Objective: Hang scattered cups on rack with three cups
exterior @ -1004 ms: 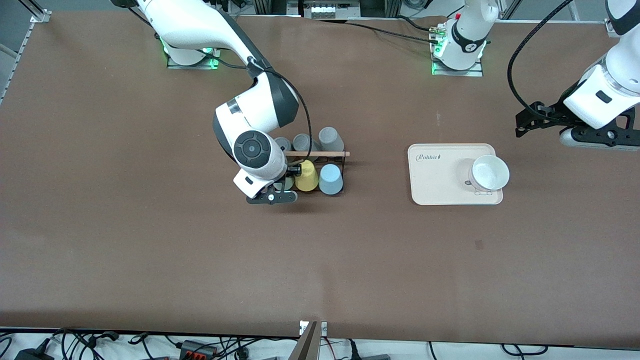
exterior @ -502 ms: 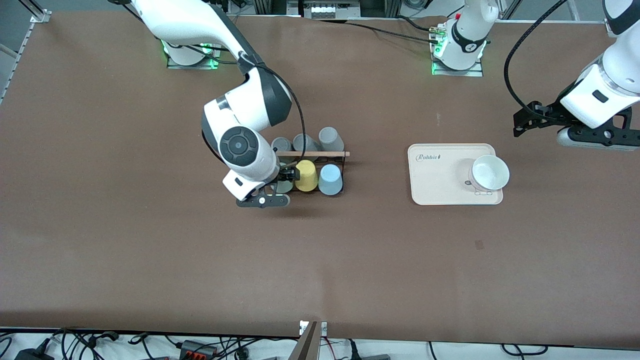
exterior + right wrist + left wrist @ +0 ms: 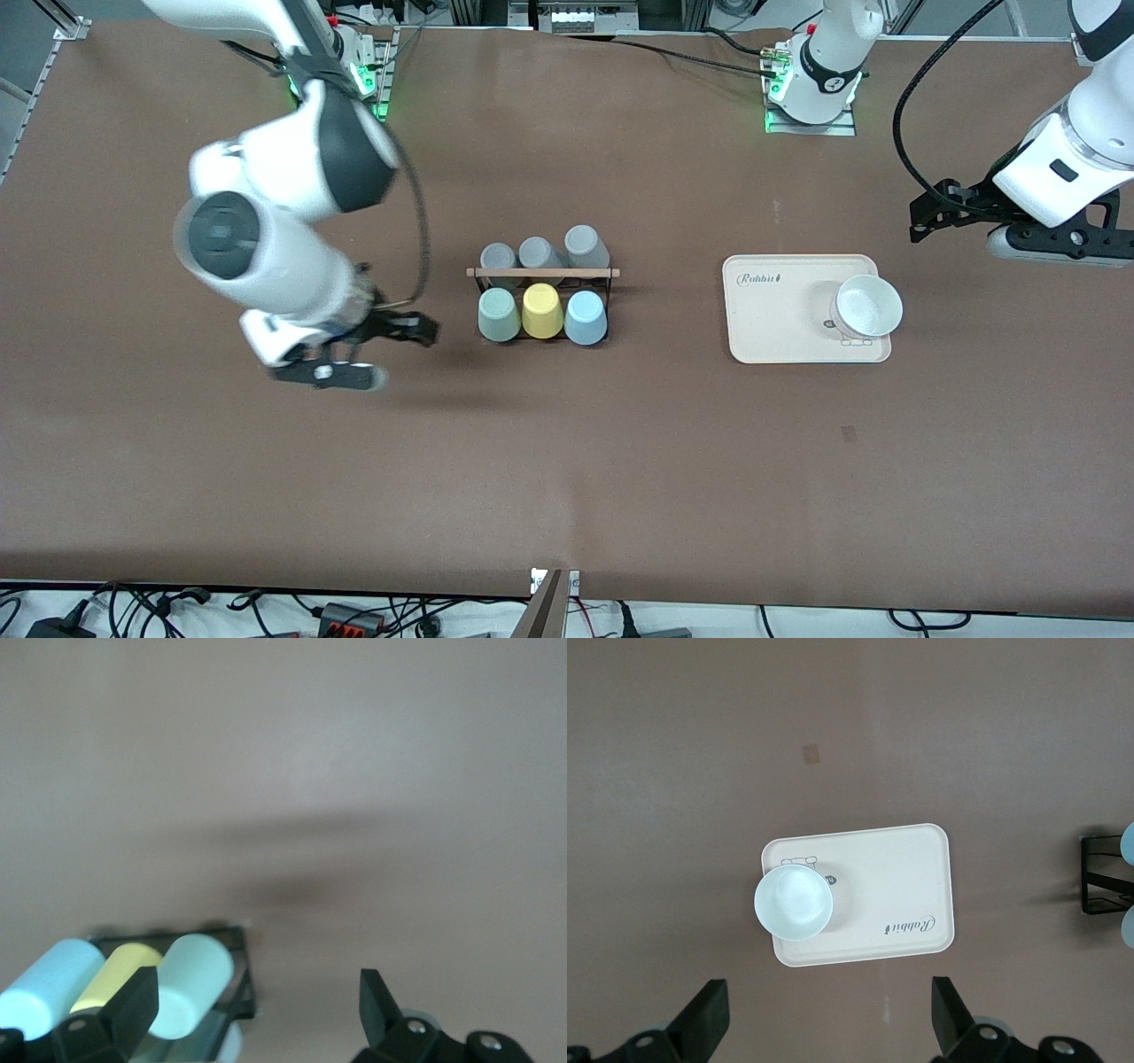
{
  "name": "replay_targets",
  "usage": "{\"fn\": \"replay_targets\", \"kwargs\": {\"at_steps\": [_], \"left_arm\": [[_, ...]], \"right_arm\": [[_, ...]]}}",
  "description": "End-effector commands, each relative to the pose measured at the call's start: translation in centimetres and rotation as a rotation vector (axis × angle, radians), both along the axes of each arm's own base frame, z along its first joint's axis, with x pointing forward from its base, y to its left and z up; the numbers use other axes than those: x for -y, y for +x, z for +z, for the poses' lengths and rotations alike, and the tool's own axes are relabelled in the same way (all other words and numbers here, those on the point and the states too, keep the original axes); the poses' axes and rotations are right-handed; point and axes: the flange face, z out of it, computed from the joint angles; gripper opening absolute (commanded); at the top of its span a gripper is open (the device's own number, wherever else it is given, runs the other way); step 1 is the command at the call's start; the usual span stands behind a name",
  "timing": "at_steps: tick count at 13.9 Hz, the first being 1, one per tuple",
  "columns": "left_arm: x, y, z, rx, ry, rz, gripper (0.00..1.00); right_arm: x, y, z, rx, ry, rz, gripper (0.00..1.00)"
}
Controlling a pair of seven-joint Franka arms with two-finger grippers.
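A wide brown desk fills the scene, with a broad bare stretch along its edge nearest the front camera and more bare surface toward the right arm's end. Near the middle stands the rack, a small black wire frame with a pale wooden rod across its top. Six upturned cups sit on its pegs in two rows. The row nearer the front camera holds the pale mint green cup at the right arm's end, a yellow cup in the middle and the light blue cup at the left arm's end; three grey cups fill the farther row. Toward the left arm's end of the desk lies a cream rectangular tray with a white bowl on it. The right hand hangs over bare desk beside the rack, well apart from it, its fingers spread wide and holding nothing. The left hand waits in the air over the desk near the tray's farther corner, by the desk's edge at the left arm's end, fingers also spread wide and empty.
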Motion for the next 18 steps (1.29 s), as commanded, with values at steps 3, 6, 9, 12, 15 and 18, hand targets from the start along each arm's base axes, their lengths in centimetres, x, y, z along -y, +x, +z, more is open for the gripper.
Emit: {"fn": "replay_targets", "kwargs": {"at_steps": [3,6,9,12,15,18], "left_arm": [[0.0,0.0,0.6,-0.001,0.015,-0.020,1.00],[0.0,0.0,0.6,-0.002,0.015,-0.020,1.00],[0.0,0.0,0.6,-0.002,0.015,-0.020,1.00],[0.0,0.0,0.6,-0.002,0.015,-0.020,1.00],[0.0,0.0,0.6,-0.002,0.015,-0.022,1.00],[-0.2,0.0,0.6,-0.001,0.015,-0.019,1.00]], "right_arm": [[9.6,-0.3,5.1,-0.010,-0.007,0.077,1.00],[16.7,-0.2,8.3,0.045,-0.061,0.097,1.00],[23.9,-0.9,10.2,0.077,-0.043,0.139,1.00],[25.7,-2.2,11.9,0.098,-0.083,0.144,1.00],[25.5,-3.5,12.4,0.090,-0.108,0.151,1.00],[25.9,-6.7,10.8,0.077,-0.105,0.146,1.00]]}}
